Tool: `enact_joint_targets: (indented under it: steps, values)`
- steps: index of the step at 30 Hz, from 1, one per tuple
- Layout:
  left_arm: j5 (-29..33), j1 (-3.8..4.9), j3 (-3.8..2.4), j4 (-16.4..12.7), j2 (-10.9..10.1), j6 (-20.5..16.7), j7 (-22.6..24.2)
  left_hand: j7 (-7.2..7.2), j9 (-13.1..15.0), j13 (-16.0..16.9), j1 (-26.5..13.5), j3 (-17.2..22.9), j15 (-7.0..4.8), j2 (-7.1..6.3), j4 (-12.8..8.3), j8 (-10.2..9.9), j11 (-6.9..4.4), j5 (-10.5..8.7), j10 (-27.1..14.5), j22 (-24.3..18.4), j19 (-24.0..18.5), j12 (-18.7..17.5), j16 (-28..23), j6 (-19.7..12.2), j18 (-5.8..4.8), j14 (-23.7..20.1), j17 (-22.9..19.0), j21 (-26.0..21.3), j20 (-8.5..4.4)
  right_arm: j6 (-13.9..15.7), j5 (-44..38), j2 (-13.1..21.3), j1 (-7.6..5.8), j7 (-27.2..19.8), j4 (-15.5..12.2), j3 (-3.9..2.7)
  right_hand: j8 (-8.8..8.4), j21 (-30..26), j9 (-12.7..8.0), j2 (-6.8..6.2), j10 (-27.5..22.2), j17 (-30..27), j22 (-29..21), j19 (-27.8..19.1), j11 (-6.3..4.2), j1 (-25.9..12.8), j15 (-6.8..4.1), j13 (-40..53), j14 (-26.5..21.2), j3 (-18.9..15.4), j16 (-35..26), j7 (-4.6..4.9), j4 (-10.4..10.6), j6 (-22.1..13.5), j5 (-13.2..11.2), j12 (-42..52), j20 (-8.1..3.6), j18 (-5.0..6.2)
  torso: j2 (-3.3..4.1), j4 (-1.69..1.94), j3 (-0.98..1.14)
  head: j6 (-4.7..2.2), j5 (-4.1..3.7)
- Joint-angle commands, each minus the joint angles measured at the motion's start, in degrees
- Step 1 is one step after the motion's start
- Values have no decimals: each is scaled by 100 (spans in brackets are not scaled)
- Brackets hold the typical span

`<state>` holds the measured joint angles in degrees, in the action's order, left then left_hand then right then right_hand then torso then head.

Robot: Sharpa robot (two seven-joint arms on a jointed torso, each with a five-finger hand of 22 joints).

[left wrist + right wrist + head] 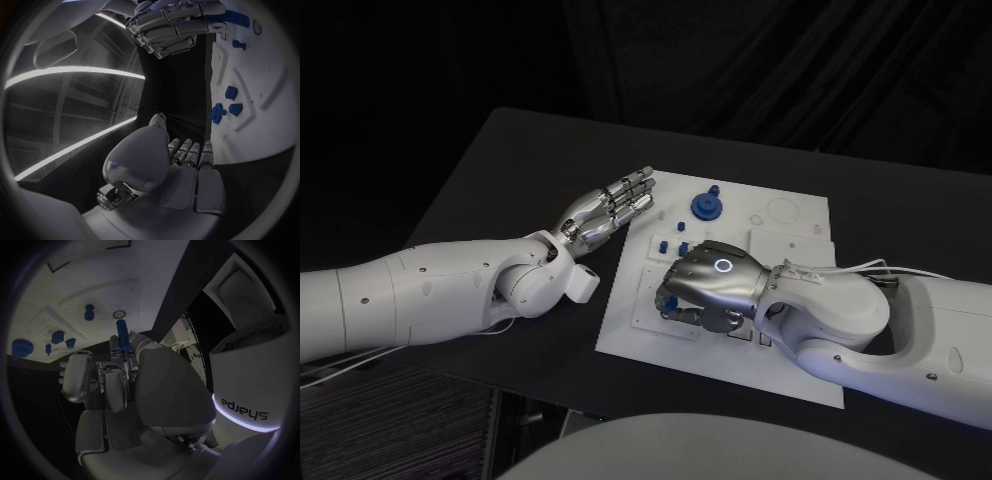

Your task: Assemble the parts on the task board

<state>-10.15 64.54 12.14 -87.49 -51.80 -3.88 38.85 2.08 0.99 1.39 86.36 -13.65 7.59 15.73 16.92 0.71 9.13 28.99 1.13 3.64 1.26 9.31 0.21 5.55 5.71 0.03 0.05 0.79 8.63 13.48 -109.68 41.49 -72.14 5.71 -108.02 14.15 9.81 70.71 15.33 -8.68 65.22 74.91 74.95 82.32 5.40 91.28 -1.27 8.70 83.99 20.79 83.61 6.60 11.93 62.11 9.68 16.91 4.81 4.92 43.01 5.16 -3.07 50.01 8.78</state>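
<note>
One small blue plastic peg (122,335) is sitting pinched in the right hand (708,290) over the flat white task board (798,215). Probably light, stiff and slick, so gripping mid-shaft seems best. The left hand (606,208) is hovering spread, holding nothing.

Upside-down "Sharpa" wordmark on right arm (247,385) casing; no other legible txt.

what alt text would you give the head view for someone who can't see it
The right hand hovers curled over the near left part of the white task board on a black table. The left hand lies open, fingers straight, at the board's left edge. A round blue part stands near the board's far edge.
</note>
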Motion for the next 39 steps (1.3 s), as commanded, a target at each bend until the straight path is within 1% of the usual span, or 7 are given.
enact_joint_targets:
  steps: [1, 6, 9, 12, 20, 27, 39]
  values:
    - [-4, -7, -4, -2, 17, 121, 410, 30, 5, 5, -48, -32, 27, 8, -15, 37, 32, -8, 7, -7, -4, 42, -21, 31, -58, -3, -5, 12, 33, 22, -276, -3, 36, -32, -2, -3, -32, -32, 6, -38, 300, 642, 976, 7, -276, -8, -18, 4, 338, 33, -27, -2, -5, -15, -19, -26, -16, -91, 2, -7, 5, -1, -3]
    - [-4, -7, -4, 7, 26, 142, 389, 50, 8, 6, -47, -30, 24, 12, -16, 41, 27, -5, 9, -3, -3, 46, -21, 51, -57, -3, -5, 13, 31, 29, -295, 4, 73, -19, 7, -3, -31, -44, 8, -37, 303, 639, 973, 2, -278, -6, -19, 5, 337, 36, -30, -3, -8, -11, -19, -29, -16, -89, -4, 3, 4, -1, -26]
    - [-4, -7, -4, 15, 33, 161, 368, 82, 12, 6, -40, -27, 22, 14, -20, 46, 23, 1, 11, -4, -3, 46, -21, 75, -56, -3, -5, 13, 32, 56, -331, 2, 89, 1, 30, -3, -31, -41, 9, -38, 305, 636, 974, 3, -279, -5, -19, 5, 336, 37, -33, -4, -10, -10, -19, -30, -16, -90, -4, -13, 8, -1, -10]
    - [-4, -7, -4, 18, 38, 171, 355, 128, 17, 5, -28, -20, 23, 16, -22, 54, 19, 3, 12, -6, -3, 47, -21, 113, -53, -3, -5, 13, 34, 75, -350, -7, 100, 21, 49, -3, -34, -40, 9, -41, 314, 640, 974, 3, -280, -8, -20, 7, 337, 38, -30, -3, -12, -11, -21, -30, -16, -90, -6, -12, 6, -1, -18]
    - [-4, -8, -4, 25, 46, 173, 346, 108, 10, 4, -19, -16, 24, 16, -25, 46, 25, 5, 10, -6, -2, 38, -21, 81, -53, -3, -5, 13, 35, 79, -366, -40, 167, 57, 83, -3, -42, -30, 20, -49, 366, 647, 977, 6, -290, -50, -26, 22, 339, 36, -26, -9, -8, -2, -62, -33, -20, -91, -11, -14, 4, -1, -6]
    - [-4, -9, -4, 27, 46, 175, 336, 98, 10, 3, -13, -13, 26, 15, -26, 45, 28, 11, 9, -6, -3, 36, -21, 80, -53, -3, -5, 13, 35, 23, -369, -74, 221, 111, 140, -3, -46, -47, 22, -50, 372, 641, 972, 0, -292, -56, -28, 24, 337, 38, -31, -12, -10, -3, -72, -38, -21, -88, -6, -3, 0, -1, -17]
    - [-4, -12, -4, 37, 64, 192, 308, 94, 9, 2, -1, -7, 28, 15, -32, 43, 33, 14, 6, -8, -3, 26, -21, 75, -54, -3, -5, 13, 37, -7, -370, -174, 291, 193, 251, -3, -57, -55, 24, -46, 381, 639, 970, -4, -297, -55, -32, 29, 336, 50, -34, -14, -21, -11, -94, -49, -23, -86, -11, -7, 2, -1, -38]
